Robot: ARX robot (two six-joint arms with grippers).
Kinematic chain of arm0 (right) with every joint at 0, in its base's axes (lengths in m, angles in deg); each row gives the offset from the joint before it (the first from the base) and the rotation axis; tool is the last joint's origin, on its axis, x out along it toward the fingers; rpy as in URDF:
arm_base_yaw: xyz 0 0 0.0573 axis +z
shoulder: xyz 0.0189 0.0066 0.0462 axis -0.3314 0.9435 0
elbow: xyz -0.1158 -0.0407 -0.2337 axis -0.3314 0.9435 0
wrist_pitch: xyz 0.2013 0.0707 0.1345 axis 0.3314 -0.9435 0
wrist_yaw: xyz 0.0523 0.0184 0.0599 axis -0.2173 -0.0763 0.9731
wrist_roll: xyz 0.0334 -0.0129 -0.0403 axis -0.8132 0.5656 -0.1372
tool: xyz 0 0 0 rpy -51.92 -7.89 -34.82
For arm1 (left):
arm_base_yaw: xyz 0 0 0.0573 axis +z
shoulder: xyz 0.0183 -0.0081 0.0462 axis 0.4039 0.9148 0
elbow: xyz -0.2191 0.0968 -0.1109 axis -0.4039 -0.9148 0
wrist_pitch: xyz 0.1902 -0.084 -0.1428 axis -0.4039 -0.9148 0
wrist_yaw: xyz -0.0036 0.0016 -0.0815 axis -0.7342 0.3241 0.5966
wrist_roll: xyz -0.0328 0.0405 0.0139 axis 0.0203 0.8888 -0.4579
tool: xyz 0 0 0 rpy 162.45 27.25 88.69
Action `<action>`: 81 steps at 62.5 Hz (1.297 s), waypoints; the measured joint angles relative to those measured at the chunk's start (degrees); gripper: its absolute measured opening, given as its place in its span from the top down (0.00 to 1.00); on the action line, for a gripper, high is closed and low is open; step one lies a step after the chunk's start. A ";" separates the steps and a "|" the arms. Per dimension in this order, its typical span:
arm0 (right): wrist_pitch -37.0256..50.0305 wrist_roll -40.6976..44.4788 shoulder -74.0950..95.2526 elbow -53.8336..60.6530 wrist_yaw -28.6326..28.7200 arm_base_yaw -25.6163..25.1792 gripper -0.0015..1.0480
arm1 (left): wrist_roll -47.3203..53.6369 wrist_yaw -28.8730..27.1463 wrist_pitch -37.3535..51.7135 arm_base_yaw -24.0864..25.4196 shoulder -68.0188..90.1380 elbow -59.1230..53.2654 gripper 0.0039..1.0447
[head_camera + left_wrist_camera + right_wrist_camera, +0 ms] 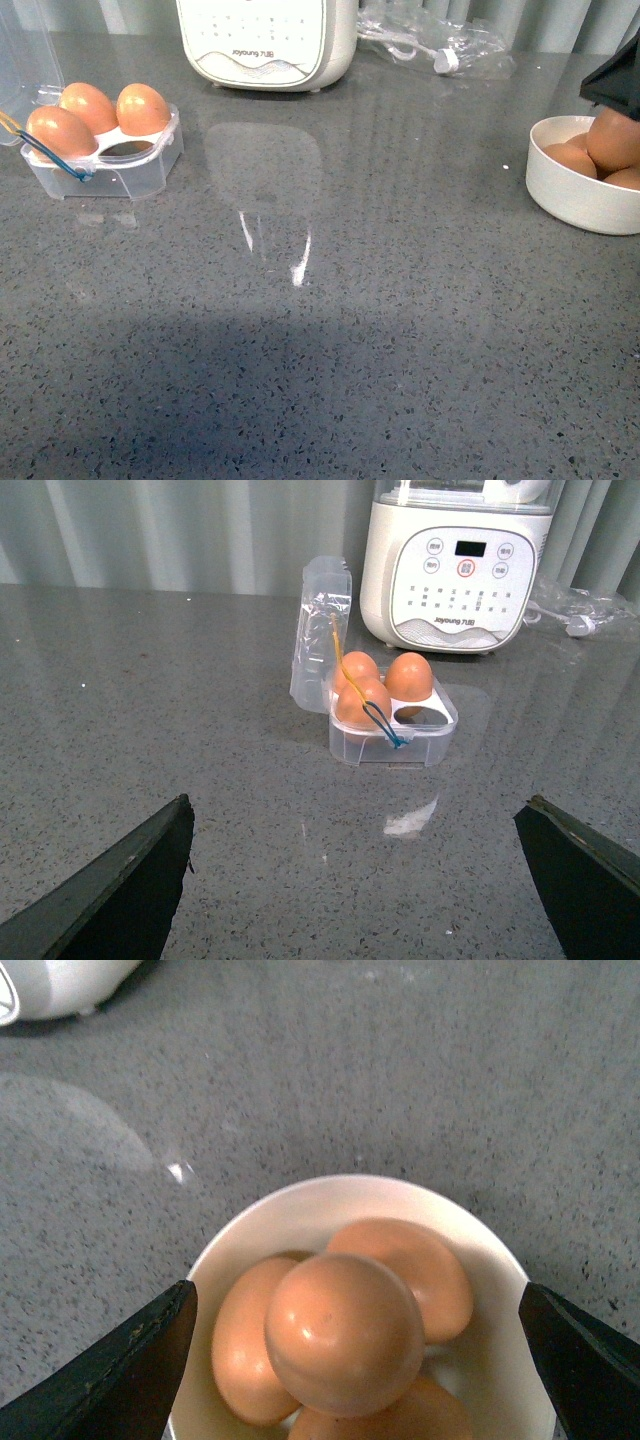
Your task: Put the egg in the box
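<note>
The left gripper (357, 800) hangs above the grey speckled table (330, 330), its jaws spread wide with nothing between them. At the far left of the table stands the box (130, 172), a small clear plastic carton with four cells. Its clear lid (318, 630) is folded open at its left side, and a blue-and-yellow band (375, 720) crosses one corner. Three eggs (90, 105) fill three of the cells. The empty cell (130, 148) is the near one, on the side toward the middle of the table.

Further along the back edge stands a white appliance (265, 40) with a button panel, and beyond it lies a crumpled clear plastic bag (430, 40).

At the far right sits a round white bowl (570, 195), well apart from the box. The egg (345, 1335) lies on top of the other eggs (245, 1350) in this bowl and rises above its rim. It is smooth, orange-brown and unmarked, with small bright glints on its shell, and it looks the same as the eggs around it. The right gripper (357, 1286) hovers directly over the bowl. Its jaws are wide apart, one to each side of the egg, and their visible parts stand clear of the shell.
</note>
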 joint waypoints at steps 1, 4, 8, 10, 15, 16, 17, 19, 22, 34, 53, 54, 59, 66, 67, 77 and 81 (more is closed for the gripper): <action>-0.11 0.02 0.09 0.04 0.00 -0.04 0.07 | 0.00 0.00 0.00 0.00 0.00 0.00 0.06; -0.35 0.37 0.39 0.24 -0.15 -0.17 0.07 | 0.00 0.00 0.00 0.00 0.00 0.00 0.06; -0.55 0.59 0.57 0.35 -0.28 -0.31 0.07 | 0.00 0.00 0.00 0.00 0.00 0.00 0.06; -0.55 0.68 0.61 0.37 -0.28 -0.37 0.07 | 0.00 0.00 0.00 0.00 0.00 0.00 0.06; -0.52 0.98 0.59 0.37 -0.28 -0.48 0.07 | 0.00 0.00 0.00 0.00 0.00 0.00 0.06; -0.52 1.03 0.59 0.37 -0.28 -0.50 0.07 | 0.00 0.00 0.00 0.00 0.00 0.00 0.06; -0.52 1.05 0.59 0.37 -0.28 -0.50 0.07 | 0.00 0.00 0.00 0.00 0.02 0.00 0.06; -0.52 1.25 0.59 0.37 -0.33 -0.50 0.07 | 0.00 0.00 0.00 0.00 0.02 0.00 0.06; -0.52 1.44 0.59 0.37 -0.33 -0.50 0.08 | 0.00 0.00 0.00 0.00 0.00 0.00 0.06; -0.63 2.32 0.39 0.37 -0.33 -0.50 0.36 | 0.00 0.00 0.00 0.00 0.00 0.00 0.06; -1.57 2.95 -2.25 0.37 -0.79 0.26 0.61 | 0.00 0.00 0.00 0.00 0.00 0.00 0.06; -1.60 2.95 -2.45 0.37 -0.81 0.37 0.61 | 0.00 0.00 0.00 0.00 0.00 0.00 0.06; -1.60 2.91 -3.76 0.28 -1.11 1.36 0.61 | 0.00 0.00 0.00 0.00 0.00 0.00 0.06; -1.62 2.40 -6.10 -0.94 -1.18 4.39 0.61 | 0.00 0.00 0.00 0.00 0.00 0.00 0.06; -1.64 2.36 -6.27 -1.18 -1.20 4.79 0.61 | 0.00 0.00 0.00 0.00 0.00 0.00 0.06; -1.36 2.03 -7.30 -5.73 -1.81 13.07 0.61 | 0.00 0.00 0.00 0.00 0.00 0.00 0.06; -1.27 2.12 -6.56 -7.50 -1.84 17.00 0.61 | 0.00 0.00 0.00 0.00 0.00 0.00 0.06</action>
